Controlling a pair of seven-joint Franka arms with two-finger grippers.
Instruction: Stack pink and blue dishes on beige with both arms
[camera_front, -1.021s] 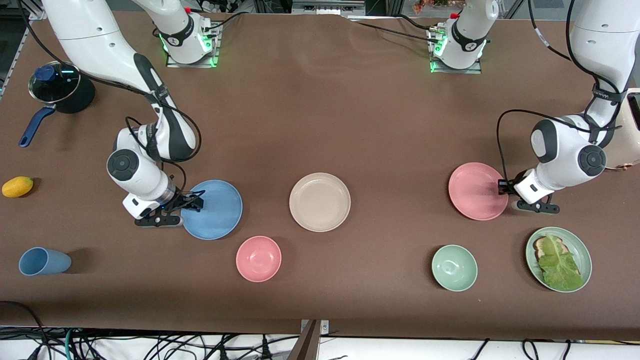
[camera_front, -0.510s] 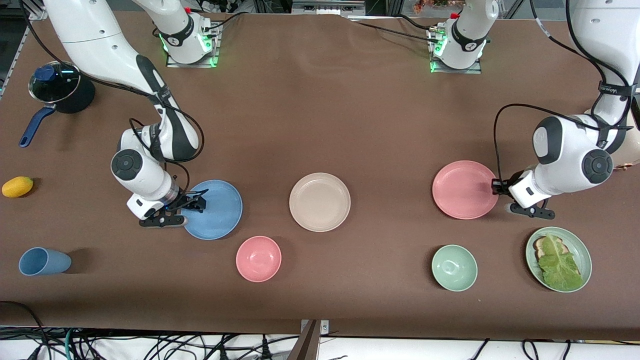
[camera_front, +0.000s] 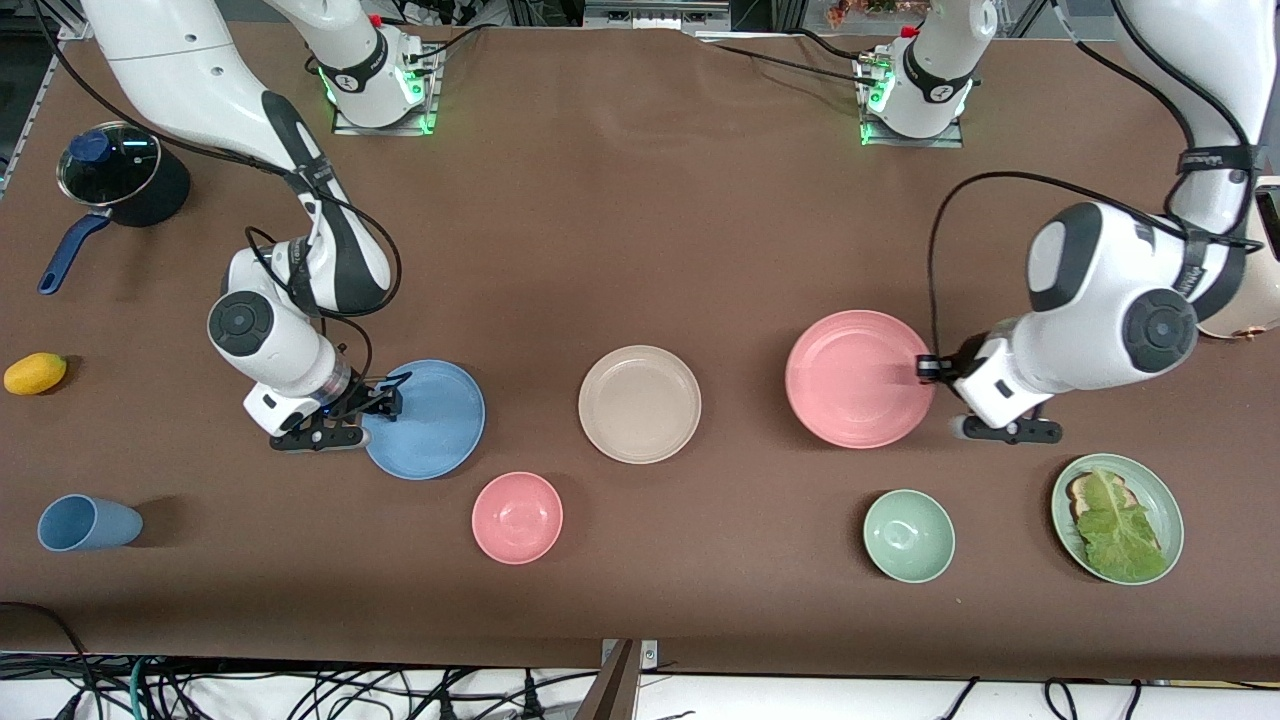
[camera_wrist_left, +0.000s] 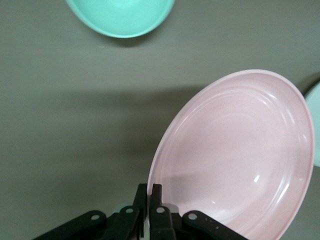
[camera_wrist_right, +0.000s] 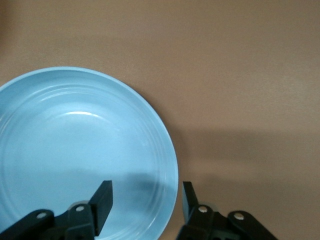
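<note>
The beige plate (camera_front: 640, 403) lies flat at the table's middle. My left gripper (camera_front: 925, 368) is shut on the rim of the pink plate (camera_front: 858, 378) and holds it raised and tilted over the table, beside the beige plate toward the left arm's end. In the left wrist view the gripper (camera_wrist_left: 150, 192) pinches the edge of the pink plate (camera_wrist_left: 235, 160). The blue plate (camera_front: 428, 418) rests on the table toward the right arm's end. My right gripper (camera_front: 385, 400) is open and straddles its rim. In the right wrist view one finger (camera_wrist_right: 104, 196) is over the blue plate (camera_wrist_right: 75, 150) and the other is outside it.
A pink bowl (camera_front: 517, 517) and a green bowl (camera_front: 908, 535) sit nearer the front camera. A green plate with lettuce (camera_front: 1117, 518) is by the left arm's end. A blue cup (camera_front: 88, 522), yellow fruit (camera_front: 35, 373) and lidded pot (camera_front: 120, 185) are at the right arm's end.
The left gripper has lifted the pink plate and carried it toward the beige plate. The right gripper has stayed at the blue plate's rim, shifting only slightly.
</note>
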